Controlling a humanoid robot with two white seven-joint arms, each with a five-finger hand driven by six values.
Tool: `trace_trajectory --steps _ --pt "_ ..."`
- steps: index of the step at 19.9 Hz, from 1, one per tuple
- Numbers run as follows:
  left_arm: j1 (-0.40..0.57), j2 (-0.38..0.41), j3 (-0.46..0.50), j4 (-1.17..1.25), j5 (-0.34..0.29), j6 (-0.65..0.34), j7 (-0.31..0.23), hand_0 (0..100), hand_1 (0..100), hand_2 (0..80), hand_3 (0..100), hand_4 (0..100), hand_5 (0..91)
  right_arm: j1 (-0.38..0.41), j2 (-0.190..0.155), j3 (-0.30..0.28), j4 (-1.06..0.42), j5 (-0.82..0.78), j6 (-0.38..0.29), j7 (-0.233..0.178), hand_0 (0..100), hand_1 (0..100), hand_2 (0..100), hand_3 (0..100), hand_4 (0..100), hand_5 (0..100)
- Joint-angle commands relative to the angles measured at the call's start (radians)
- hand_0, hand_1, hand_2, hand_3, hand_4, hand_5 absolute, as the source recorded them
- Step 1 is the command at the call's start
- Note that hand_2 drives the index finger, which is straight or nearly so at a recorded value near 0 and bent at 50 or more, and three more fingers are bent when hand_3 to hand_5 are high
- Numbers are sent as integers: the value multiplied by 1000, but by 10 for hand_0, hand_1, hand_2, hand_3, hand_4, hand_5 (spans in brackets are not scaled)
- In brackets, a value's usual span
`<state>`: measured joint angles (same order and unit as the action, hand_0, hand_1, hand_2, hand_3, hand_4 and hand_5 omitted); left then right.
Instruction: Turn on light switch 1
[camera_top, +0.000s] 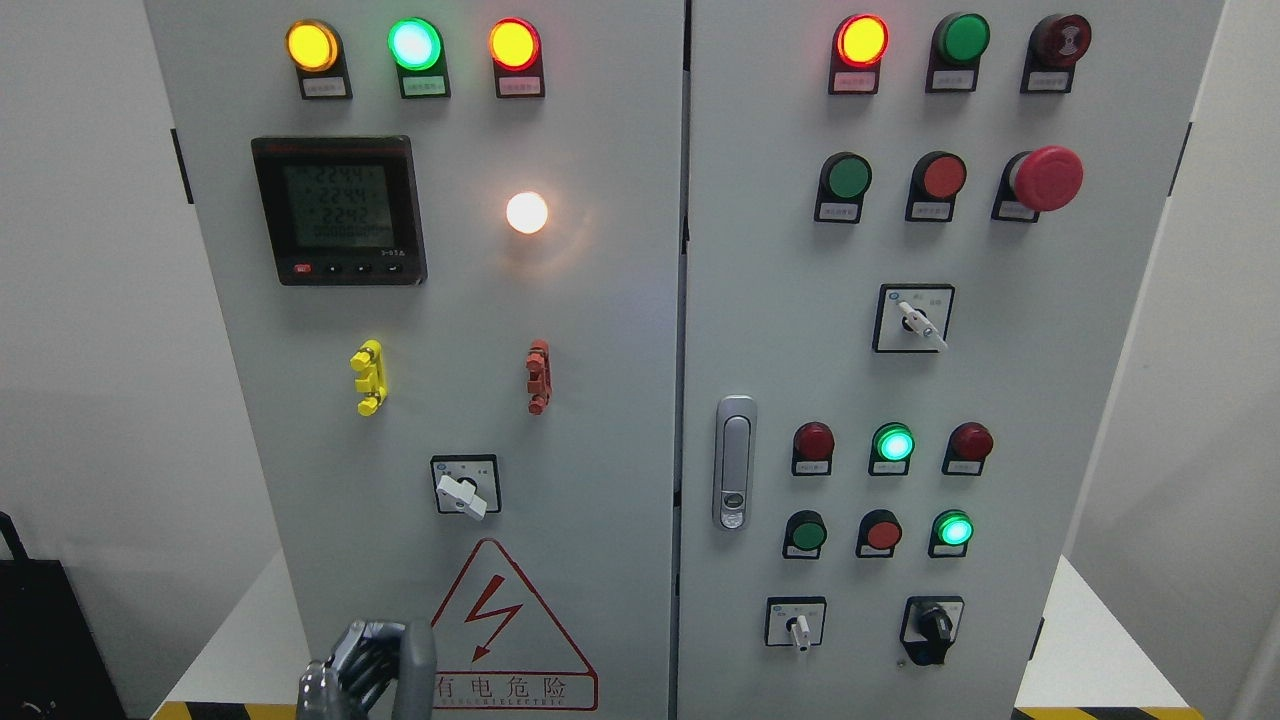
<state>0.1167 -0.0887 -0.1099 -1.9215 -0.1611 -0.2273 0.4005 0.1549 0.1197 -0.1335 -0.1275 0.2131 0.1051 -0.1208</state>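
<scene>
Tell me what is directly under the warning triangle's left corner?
The left hand rises there from the bottom edge, covering part of the cabinet below the warning triangle. What lies behind it cannot be seen.

The yellow switch (368, 377) is a small upright lever on the left door, below the meter, level with the red one.

Brightness: you see a bright, evenly lit gray cabinet (600, 400).
Glare: the white lamp (527, 212) glows so hard that you lose its edges, with a soft halo round it.
Shadows: soft and faint beside the meter (338, 210).
Focus: sharp on the panel; the hand (365, 670) looks blurry to you.
</scene>
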Motion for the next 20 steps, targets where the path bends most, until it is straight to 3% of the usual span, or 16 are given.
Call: trace_trajectory --steps 1,5,6,9,11,14,17,20 --pt "233 96 168 336 54 -180 -41 243 287 530 809 851 559 0 0 0 0 0 -1 1 54 0 0 0 0 0" --pt "293 133 162 647 83 -306 -75 252 274 411 667 754 455 0 0 0 0 0 -1 1 54 0 0 0 0 0" --pt "293 133 158 732 84 -323 -86 255 261 367 613 691 405 0 0 0 0 0 -1 0 54 0 0 0 0 0" --pt "290 129 153 977 83 -343 -175 258 247 297 497 563 282 0 0 0 0 0 -1 0 54 0 0 0 0 0" --pt "276 119 136 1164 83 -340 -221 257 233 260 442 523 251 0 0 0 0 -1 -1 1 54 0 0 0 0 0" --pt "186 104 130 1466 77 -331 -275 240 232 197 370 459 190 0 0 0 0 0 -1 0 54 0 0 0 0 0" --pt "72 92 131 1744 74 -316 -292 211 261 151 332 421 127 0 0 0 0 0 -1 1 54 0 0 0 0 0" --pt "-20 86 128 1904 74 -201 -331 220 251 102 270 354 65 0 0 0 0 0 -1 1 54 0 0 0 0 0"
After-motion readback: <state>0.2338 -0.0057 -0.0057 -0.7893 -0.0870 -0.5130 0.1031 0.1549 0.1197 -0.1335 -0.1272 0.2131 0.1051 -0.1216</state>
